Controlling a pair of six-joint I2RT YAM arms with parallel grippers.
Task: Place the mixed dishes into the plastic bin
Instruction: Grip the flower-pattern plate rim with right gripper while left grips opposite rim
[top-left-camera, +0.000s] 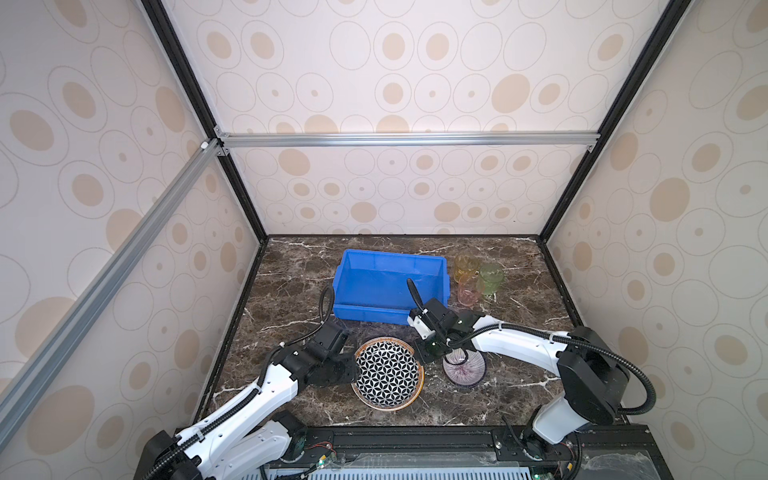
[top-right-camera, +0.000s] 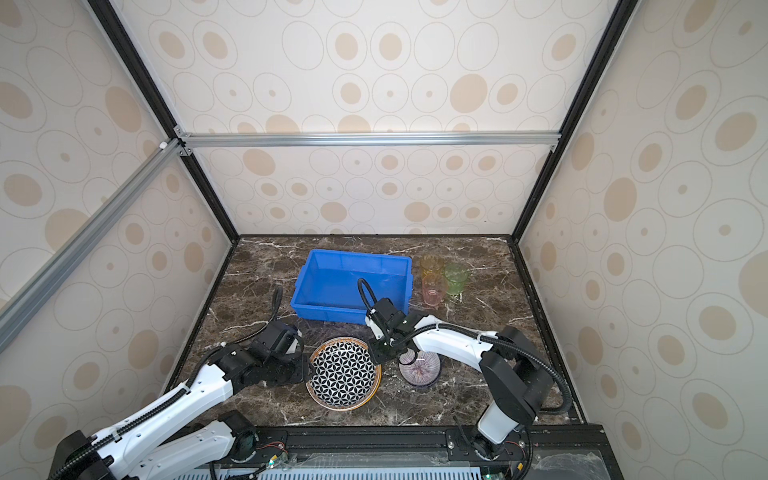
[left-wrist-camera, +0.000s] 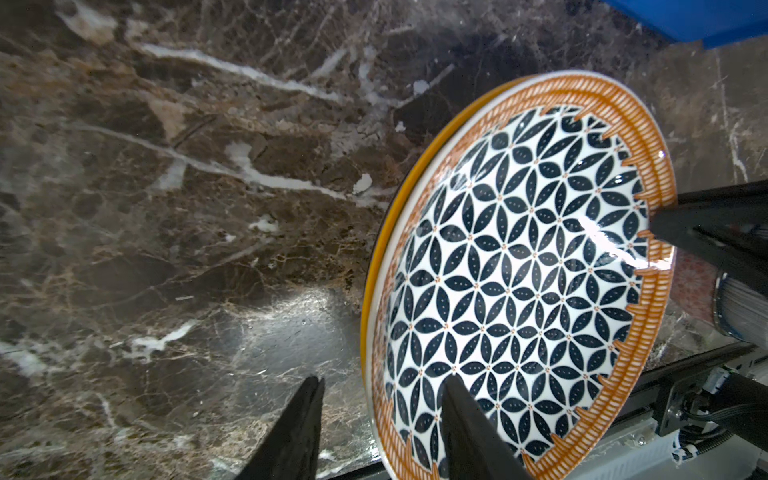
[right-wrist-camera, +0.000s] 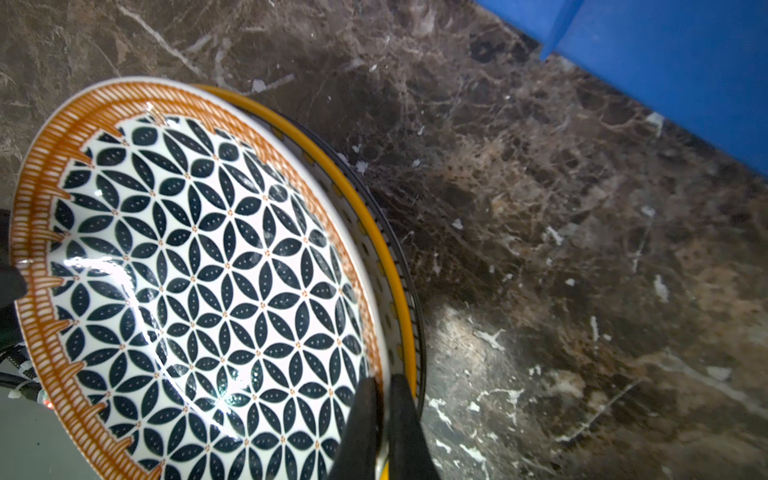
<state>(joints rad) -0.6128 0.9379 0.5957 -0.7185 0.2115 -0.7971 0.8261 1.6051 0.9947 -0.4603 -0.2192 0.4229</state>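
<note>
**Right gripper (right-wrist-camera: 384, 380) clamps lattice plate (top-left-camera: 388, 372) before plastic bin (top-left-camera: 370, 286)**

On the dark marble table (top-left-camera: 511, 399), the plastic bin, bright blue, low-walled and thick-rimmed, sits at rear centre. In front lies a plate stack topped by the lattice plate: black-and-white petals inside an orange striped band, with yellow and black rims showing beneath. The right gripper pinches its rim tight. The left gripper (left-wrist-camera: 382, 380) straddles the opposite edge, fingers apart. The purple-rayed bowl (top-left-camera: 465, 370) sits beside the stack, partly under the right gripper. The yellow tumbler (top-left-camera: 465, 266), green tumbler (top-left-camera: 491, 276) and pink tumbler (top-left-camera: 469, 293) cluster right of the bin.

Both top views look down over the whole tabletop (top-left-camera: 291, 286); both wrist views closely face the lattice plate (left-wrist-camera: 519, 270) from opposite sides.
</note>
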